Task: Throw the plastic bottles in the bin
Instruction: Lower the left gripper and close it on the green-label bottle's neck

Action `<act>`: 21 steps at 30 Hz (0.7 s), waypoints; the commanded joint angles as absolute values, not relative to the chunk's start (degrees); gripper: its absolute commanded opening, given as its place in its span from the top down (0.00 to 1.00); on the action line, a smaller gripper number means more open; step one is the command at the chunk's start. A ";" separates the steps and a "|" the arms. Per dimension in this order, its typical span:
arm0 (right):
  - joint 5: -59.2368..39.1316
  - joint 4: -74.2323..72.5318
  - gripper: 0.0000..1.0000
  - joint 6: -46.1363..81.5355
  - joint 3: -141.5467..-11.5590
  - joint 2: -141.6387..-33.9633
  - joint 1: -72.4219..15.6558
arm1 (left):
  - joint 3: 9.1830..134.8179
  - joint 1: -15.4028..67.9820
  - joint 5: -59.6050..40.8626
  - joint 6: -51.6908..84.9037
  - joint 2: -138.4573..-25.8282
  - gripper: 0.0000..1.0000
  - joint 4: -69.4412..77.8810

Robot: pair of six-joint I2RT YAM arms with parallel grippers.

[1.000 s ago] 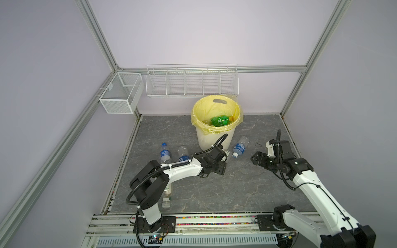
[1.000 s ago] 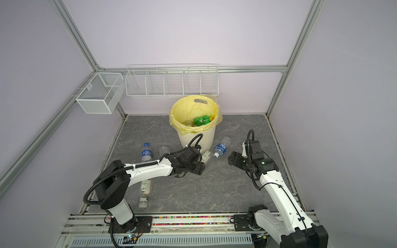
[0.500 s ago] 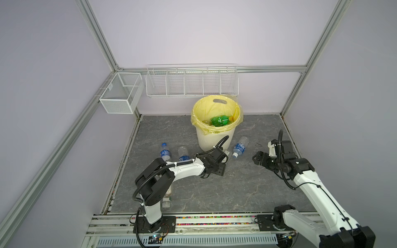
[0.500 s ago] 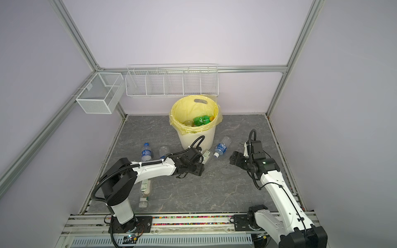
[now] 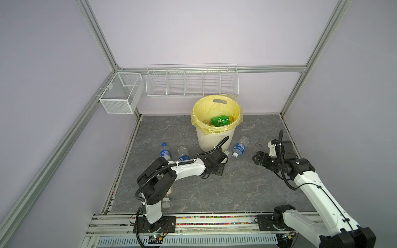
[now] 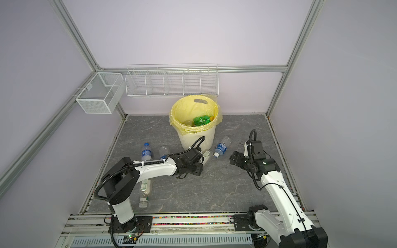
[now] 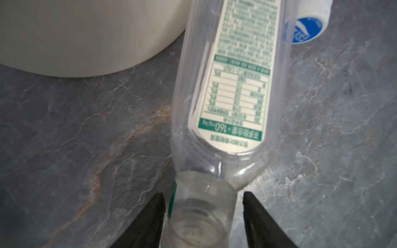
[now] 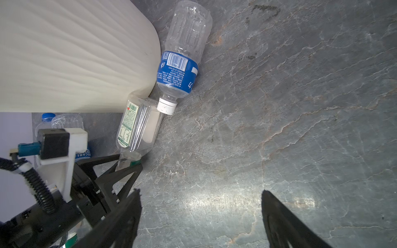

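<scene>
Well, the left pincer (image 7: 203,193) stands partly apart, astride the neck of a clear bottle (image 7: 234,96) with a green-and-white label. One finger (image 7: 150,219) looks to touch the neck, while a sliver of floor (image 7: 86,139) shows beside the other (so not clamped, as far as I can see). The right pincer (image 8: 200,193) gapes wide over bare floor, holding nothing, well apart from any bottle.

That clear bottle lies on its side, its base end just beside the foot of the bin (image 5: 211,139), a ribbed cream bucket lined with a yellow bag. A blue-label bottle (image 5: 240,147) lies next to it, white cap just beside its base. Inside the bin rests a green bottle (image 5: 220,120) with a yellow cap. Two more bottles (image 5: 165,151) lie on the floor left of the bin, and another lies near the left arm's base.

From above, the left arm's own wrist hides its fingertips. The wrist view cuts off the neck's end, and its smallest label print is too blurred to read.
</scene>
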State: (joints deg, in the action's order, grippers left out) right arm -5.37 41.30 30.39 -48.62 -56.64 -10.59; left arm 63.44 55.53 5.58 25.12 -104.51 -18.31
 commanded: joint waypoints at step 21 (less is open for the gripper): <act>-5.05 41.85 0.12 30.58 -48.43 -55.10 -10.16 | 61.25 56.14 6.22 27.04 -101.71 0.65 -16.93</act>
State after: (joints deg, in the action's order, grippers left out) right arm -5.37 41.32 30.41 -48.62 -55.99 -10.52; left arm 62.65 56.34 4.71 25.45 -104.16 -17.50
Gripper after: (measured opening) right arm 0.885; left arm 0.409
